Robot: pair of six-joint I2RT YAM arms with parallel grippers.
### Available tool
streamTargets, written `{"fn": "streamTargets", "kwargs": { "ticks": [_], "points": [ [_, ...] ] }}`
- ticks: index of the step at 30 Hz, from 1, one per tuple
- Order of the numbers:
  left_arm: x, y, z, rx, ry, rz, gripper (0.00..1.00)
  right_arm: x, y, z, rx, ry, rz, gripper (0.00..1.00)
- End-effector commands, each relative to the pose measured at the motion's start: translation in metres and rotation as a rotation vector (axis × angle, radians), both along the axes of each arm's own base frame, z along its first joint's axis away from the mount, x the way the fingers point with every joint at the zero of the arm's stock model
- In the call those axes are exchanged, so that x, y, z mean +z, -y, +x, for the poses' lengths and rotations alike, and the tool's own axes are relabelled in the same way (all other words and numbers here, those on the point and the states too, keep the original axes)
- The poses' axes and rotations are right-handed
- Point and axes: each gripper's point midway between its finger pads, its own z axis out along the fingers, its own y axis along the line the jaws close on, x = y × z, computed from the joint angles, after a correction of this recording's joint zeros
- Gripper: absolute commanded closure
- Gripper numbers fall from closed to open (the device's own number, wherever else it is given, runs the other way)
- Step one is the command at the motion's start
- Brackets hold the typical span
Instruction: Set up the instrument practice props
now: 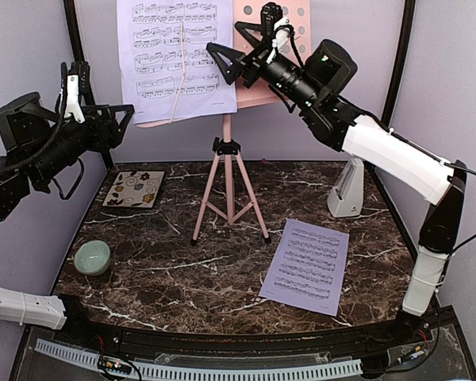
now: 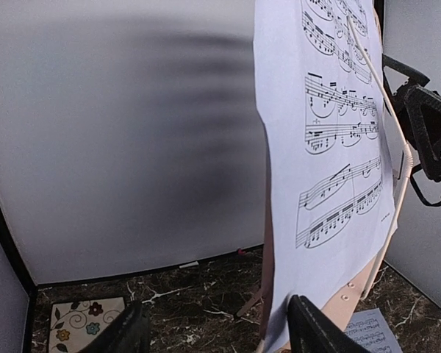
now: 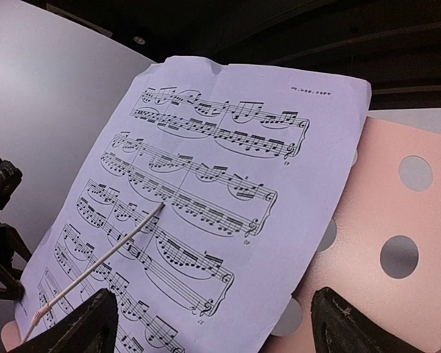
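Sheet-music page (image 1: 305,267) lies flat on the dark marble bench (image 1: 182,278), front right, with nothing touching it. The small pale green bowl (image 1: 92,257) sits front left. Further back there's a floral coaster (image 1: 134,189) on the left, and the pink music stand (image 1: 228,159) is planted on its tripod legs mid-bench. The white-grey metronome (image 1: 347,189) stands upright on the right.

Up on the stand's perforated desk, the second page (image 1: 174,55) covers the left half, with a thin pale rod (image 1: 178,71) lying across it. The right hand (image 1: 239,49) is at that page's right edge, fingers spread wide and gripping nothing. The left hand (image 1: 103,99) is just beside the page's lower left corner, fingers apart too. Can't tell if it touches the paper.
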Motion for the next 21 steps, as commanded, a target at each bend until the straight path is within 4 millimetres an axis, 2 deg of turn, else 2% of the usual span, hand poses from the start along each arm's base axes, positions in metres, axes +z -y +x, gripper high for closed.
{"fn": "streamTargets", "kwargs": {
  "ticks": [1, 4, 9, 15, 18, 21],
  "points": [
    [-0.002, -0.004, -0.001, 0.016, -0.008, -0.004, 0.31, 0.037, 0.024, -0.011, -0.028, 0.04, 0.079, 0.07],
    [-0.001, -0.005, -0.004, 0.006, 0.002, -0.011, 0.25, 0.042, 0.028, -0.013, -0.035, 0.043, 0.09, 0.06],
    [0.004, -0.004, -0.01, -0.03, 0.021, -0.015, 0.21, 0.049, 0.032, -0.02, -0.014, 0.046, 0.1, 0.06],
    [-0.006, 0.002, -0.016, -0.082, 0.0, -0.006, 0.18, 0.05, 0.031, -0.03, 0.045, 0.034, 0.085, 0.05],
    [-0.012, 0.005, -0.023, -0.127, 0.005, -0.042, 0.08, 0.048, 0.03, -0.036, 0.078, 0.021, 0.064, 0.05],
    [-0.019, 0.006, -0.03, -0.163, -0.002, -0.056, 0.02, 0.045, 0.03, -0.041, 0.102, 0.008, 0.045, 0.04]
  ]
}}
